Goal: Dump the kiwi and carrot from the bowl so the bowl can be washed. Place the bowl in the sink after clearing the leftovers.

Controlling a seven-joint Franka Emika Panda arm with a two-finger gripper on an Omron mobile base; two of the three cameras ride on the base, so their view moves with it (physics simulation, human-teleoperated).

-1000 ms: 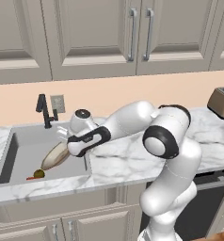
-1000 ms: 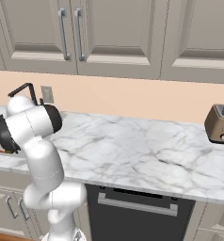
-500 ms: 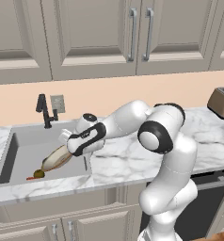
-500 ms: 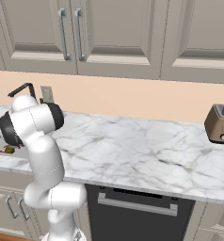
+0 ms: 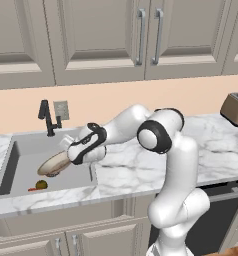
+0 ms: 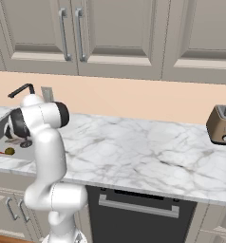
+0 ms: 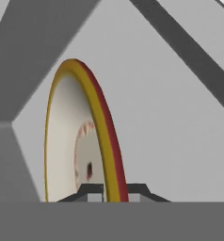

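Hand view: claw [image 7: 111, 192] grips the bowl [image 7: 81, 136] by its rim (tilted) over the sink [image 5: 26, 150].

base views flank arm, sharing sink [image 5: 21, 150]; hand view close.

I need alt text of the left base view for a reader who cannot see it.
The white arm reaches left over the grey sink, its pincer holding the bowl tilted above the basin. The kiwi and the carrot lie on the sink floor near the front wall, across the sink from a black faucet at the back.
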